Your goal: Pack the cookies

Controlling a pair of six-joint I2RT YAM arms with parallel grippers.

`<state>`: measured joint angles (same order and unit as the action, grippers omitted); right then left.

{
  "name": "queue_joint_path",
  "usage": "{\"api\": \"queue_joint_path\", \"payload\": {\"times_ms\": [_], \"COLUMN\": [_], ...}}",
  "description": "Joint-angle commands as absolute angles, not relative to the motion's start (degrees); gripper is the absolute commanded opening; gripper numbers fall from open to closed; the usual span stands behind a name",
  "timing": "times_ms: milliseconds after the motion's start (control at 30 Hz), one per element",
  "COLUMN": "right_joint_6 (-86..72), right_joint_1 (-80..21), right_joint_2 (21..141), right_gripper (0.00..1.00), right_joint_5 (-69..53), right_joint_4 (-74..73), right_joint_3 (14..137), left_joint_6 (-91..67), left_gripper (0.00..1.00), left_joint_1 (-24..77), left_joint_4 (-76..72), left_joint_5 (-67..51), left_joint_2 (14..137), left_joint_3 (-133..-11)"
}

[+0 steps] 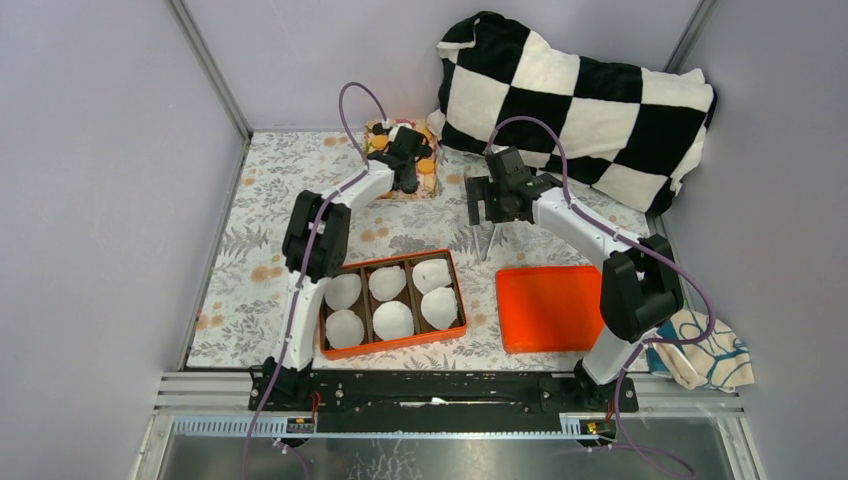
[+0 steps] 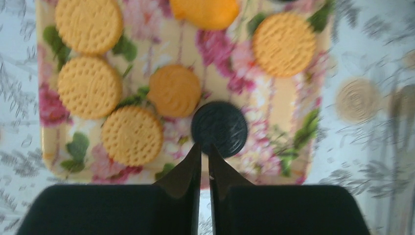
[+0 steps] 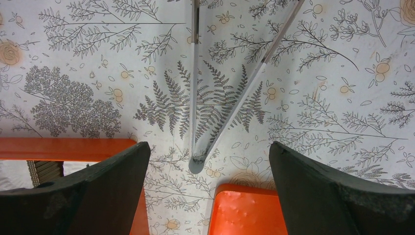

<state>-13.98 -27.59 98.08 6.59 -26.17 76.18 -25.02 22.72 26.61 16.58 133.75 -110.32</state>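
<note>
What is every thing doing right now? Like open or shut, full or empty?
Black cookie: flat on the flowery tray.
Left gripper: nearly shut, tips at the black cookie's edge.
Tongs: lying on the table, arms spread.
Right gripper: wide open above the tongs.
Orange box: open, only white paper cups inside.
Orange lid: off, lying beside the box.

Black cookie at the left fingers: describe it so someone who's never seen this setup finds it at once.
At the far end of the table, beside the black-and-white checkered pillow, sits a floral tray. Near its front edge, right at the tips of the left fingers, lies the black cookie. The orange-yellow cookies around it are pale; it is dark.
</note>
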Motion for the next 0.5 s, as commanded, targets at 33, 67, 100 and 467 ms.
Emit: {"api": "queue_joint_path", "payload": {"times_ms": [33, 67, 100, 467], "right_joint_6": [-14.3, -14.39, -14.45, -14.68], "right_joint_1": [-27.77, -27.76, -27.69, -27.7], "right_joint_2": [96.65, 96.75, 96.82, 96.02], "right_gripper": [1.0, 1.0, 1.0, 1.0], "right_joint_5": [6.56, 6.35, 6.09, 5.44], "right_joint_4": [-25.04, -25.03, -24.96, -24.97], "right_joint_3": [76.51, 76.61, 76.64, 75.96], "left_joint_6": [-26.71, -26.64, -26.44, -26.04], "left_gripper": [0.13, 0.13, 0.12, 0.11], "left_joint_1": [22.27, 22.19, 22.05, 21.83], "left_joint_4": [26.09, 26.57, 27.16, 27.42], "left_joint_5": [20.36, 20.33, 20.35, 19.19], "left_joint_2": [128.06, 128.16, 128.64, 134.09], "left_joint_3": [-102.89, -103.11, -103.48, -105.99]}}
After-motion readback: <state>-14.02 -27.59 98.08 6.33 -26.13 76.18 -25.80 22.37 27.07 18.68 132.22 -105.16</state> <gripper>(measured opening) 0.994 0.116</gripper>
